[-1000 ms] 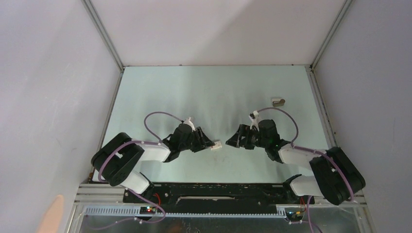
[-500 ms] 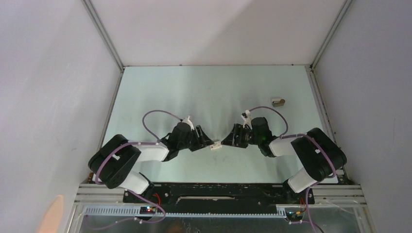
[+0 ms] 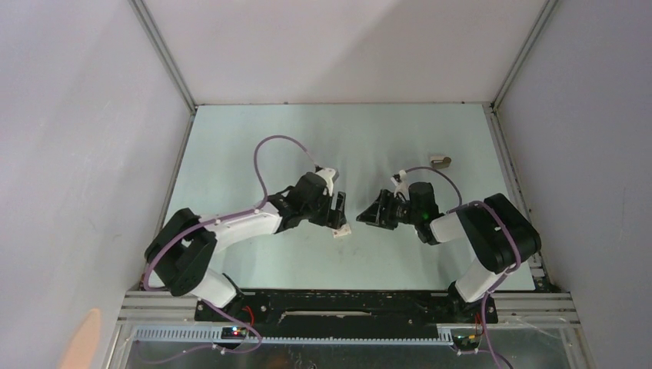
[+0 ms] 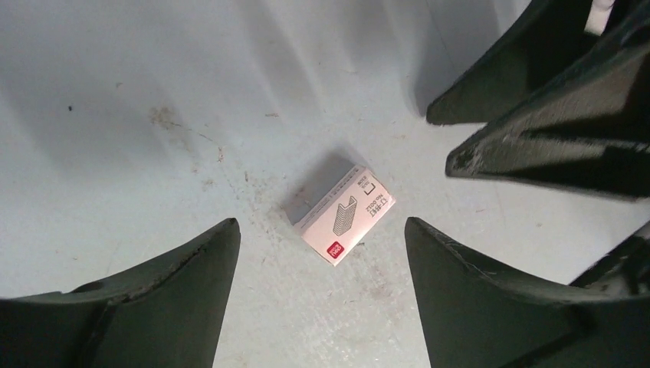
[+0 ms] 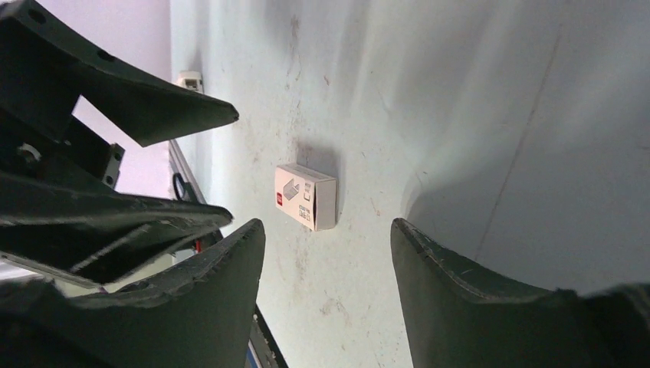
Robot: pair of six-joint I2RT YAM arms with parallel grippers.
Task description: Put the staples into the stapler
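The small white printed staples box (image 3: 343,230) lies flat on the pale green table, free of both grippers. It shows in the left wrist view (image 4: 341,214) and in the right wrist view (image 5: 305,196). My left gripper (image 3: 337,211) is open and empty, just above and behind the box (image 4: 320,230). My right gripper (image 3: 367,216) is open and empty, a little to the right of the box and pointing at it (image 5: 326,224). A tiny grey block (image 3: 440,161) lies alone at the far right. I see no stapler that I can recognise.
The right gripper's black fingers (image 4: 552,138) fill the upper right of the left wrist view. The left gripper's fingers (image 5: 115,100) fill the left of the right wrist view. White walls close the table (image 3: 254,138) on three sides.
The left arm has stretched forward and its gripper has drawn off the box, which stays in place. The right gripper came in to the box, then backed off slightly to the right.
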